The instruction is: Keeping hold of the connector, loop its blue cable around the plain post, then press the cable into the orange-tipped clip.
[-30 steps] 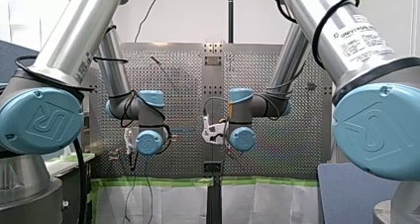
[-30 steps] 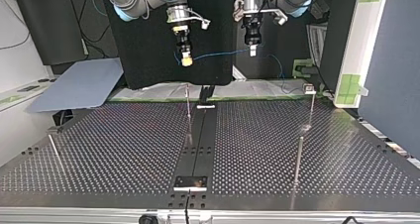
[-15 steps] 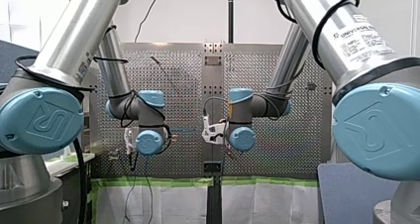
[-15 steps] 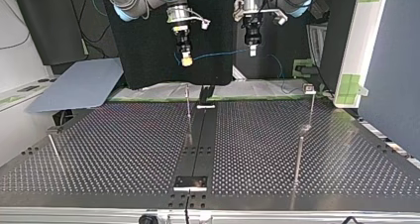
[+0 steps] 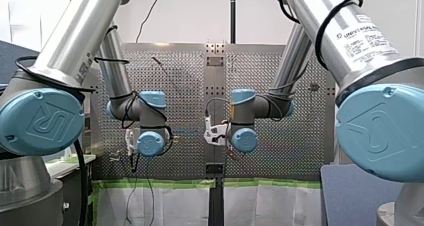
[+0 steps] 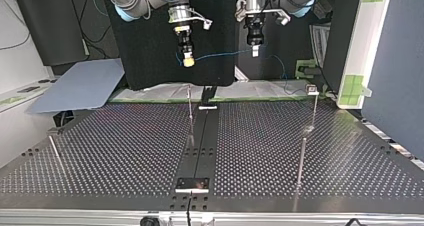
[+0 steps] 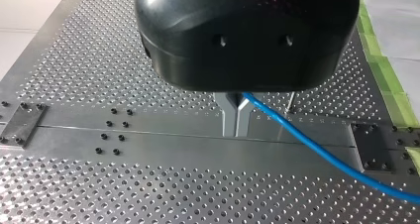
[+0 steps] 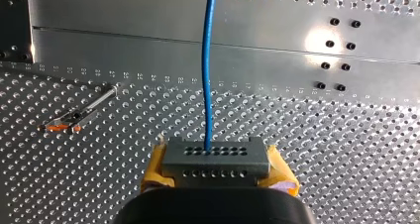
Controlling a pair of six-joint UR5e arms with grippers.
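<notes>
In the right wrist view my right gripper (image 8: 216, 168) is shut on a grey connector (image 8: 215, 157), held between its yellow pads (image 8: 154, 170). The blue cable (image 8: 207, 65) leaves the connector and runs straight ahead over the table. In the left wrist view my left gripper (image 7: 236, 131) has its metal fingers shut on the blue cable (image 7: 317, 152), which trails off to one side. In the top view both grippers hang high above the table's far edge, my right gripper (image 6: 188, 61) at the left and my left gripper (image 6: 255, 51) at the right, with the cable (image 6: 220, 54) slung between them. An orange-tipped clip (image 8: 67, 123) stands beside the right gripper.
The perforated table (image 6: 115, 151) carries a dark centre rail (image 6: 202, 146). Thin posts stand on it: one near the rail (image 6: 190, 113), two at the top view's right (image 6: 301, 158) (image 6: 314, 108), and a leaning one at the left (image 6: 55, 153).
</notes>
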